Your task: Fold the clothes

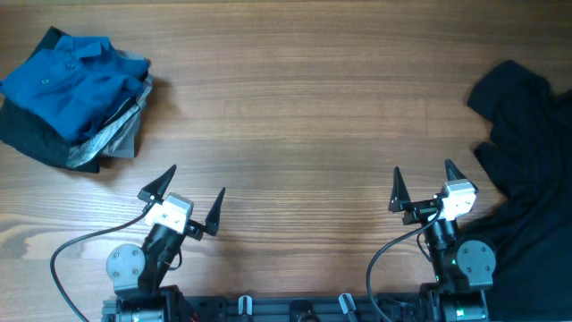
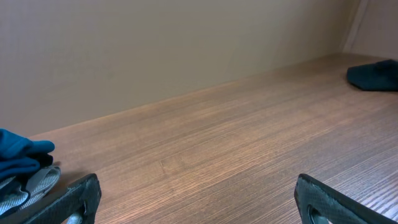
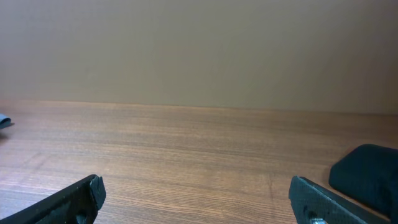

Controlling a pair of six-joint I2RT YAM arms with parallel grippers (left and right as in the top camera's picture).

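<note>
The black T-shirt (image 1: 527, 170) lies crumpled at the right edge of the table, reaching from the far right down to the near right corner. It shows as a dark lump at the far right in the left wrist view (image 2: 375, 76) and at the lower right in the right wrist view (image 3: 367, 174). My left gripper (image 1: 190, 200) is open and empty near the front left. My right gripper (image 1: 422, 186) is open and empty near the front right, just left of the shirt. The neck label is not visible.
A pile of garments sits at the back left: a blue collared shirt (image 1: 71, 76) on top of grey and dark folded pieces (image 1: 112, 139). Its edge shows in the left wrist view (image 2: 18, 165). A plain wall (image 3: 199, 50) rises behind the wooden table (image 1: 295, 116).
</note>
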